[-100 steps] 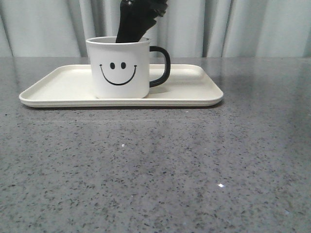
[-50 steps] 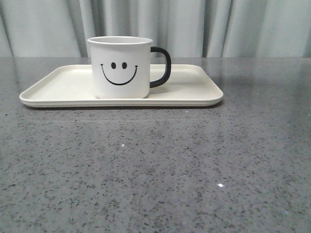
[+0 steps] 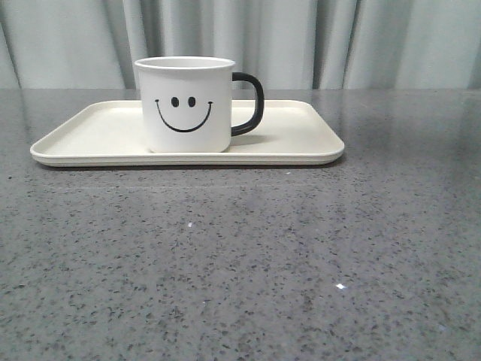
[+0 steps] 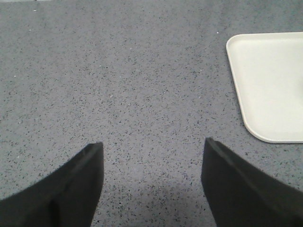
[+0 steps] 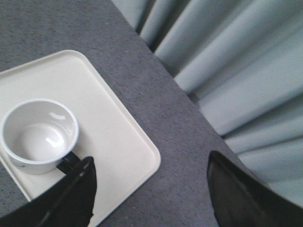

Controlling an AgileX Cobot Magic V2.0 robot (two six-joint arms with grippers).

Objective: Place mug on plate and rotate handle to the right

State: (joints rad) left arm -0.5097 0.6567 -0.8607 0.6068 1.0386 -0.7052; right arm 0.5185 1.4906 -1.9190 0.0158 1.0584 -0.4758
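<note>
The white mug [image 3: 188,105] with a black smiley face stands upright on the cream plate [image 3: 301,139], at the plate's middle. Its black handle [image 3: 252,105] points to the right in the front view. No gripper shows in the front view. My right gripper [image 5: 149,163] is open and empty, high above the plate's corner [image 5: 123,137]; the mug [image 5: 39,135] is seen from above, its handle [image 5: 67,161] partly hidden by one finger [image 5: 75,198]. My left gripper [image 4: 150,146] is open and empty over bare table, beside the plate's end [image 4: 270,80].
The grey speckled table [image 3: 240,263] stretches in front of the plate. A pale curtain [image 3: 338,41] hangs behind the table's far edge; it also shows in the right wrist view [image 5: 236,71].
Earlier a black gripper was over the mug's mouth. It has lifted out of the front view. The mug and the plate have stayed in place.
</note>
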